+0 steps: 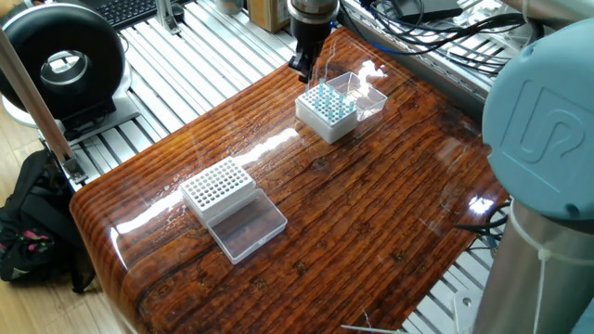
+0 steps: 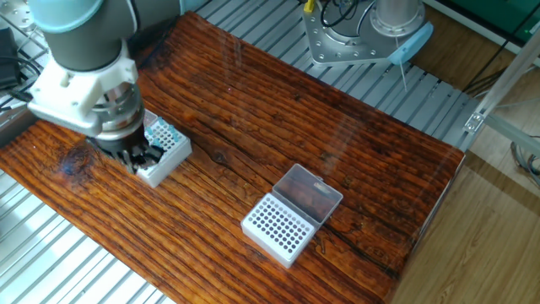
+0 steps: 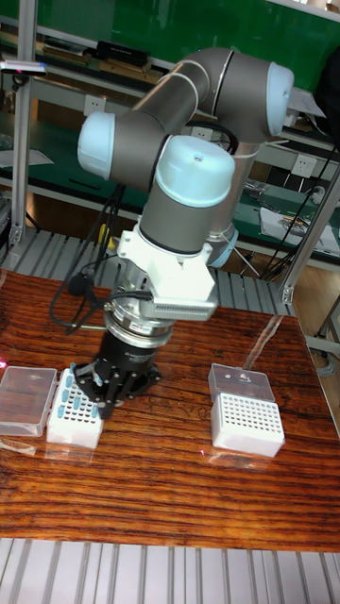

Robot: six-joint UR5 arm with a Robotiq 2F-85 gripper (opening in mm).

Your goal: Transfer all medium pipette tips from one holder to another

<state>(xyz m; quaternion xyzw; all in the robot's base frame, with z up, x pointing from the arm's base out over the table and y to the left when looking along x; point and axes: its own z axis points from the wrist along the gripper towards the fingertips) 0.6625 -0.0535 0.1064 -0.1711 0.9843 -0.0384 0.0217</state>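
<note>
My glossy dark wooden worktop [image 1: 371,213] sits on ribbed aluminium rails [image 1: 200,65]. A black bag [image 1: 32,227] lies on pale wood flooring. A green wall panel [image 3: 142,28] stands behind.

The arm reaches steeply down, its hand [image 3: 107,387] pointing downward, fingers close together.

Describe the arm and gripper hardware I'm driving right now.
The arm has dark grey tube links with pale blue rounded joint caps. A white angular bracket sits at the wrist, above a black cylindrical section. The gripper is black, with short dark fingers. A black cable loops off the wrist. The pale blue cap nearest one fixed view bears an embossed logo.
</note>
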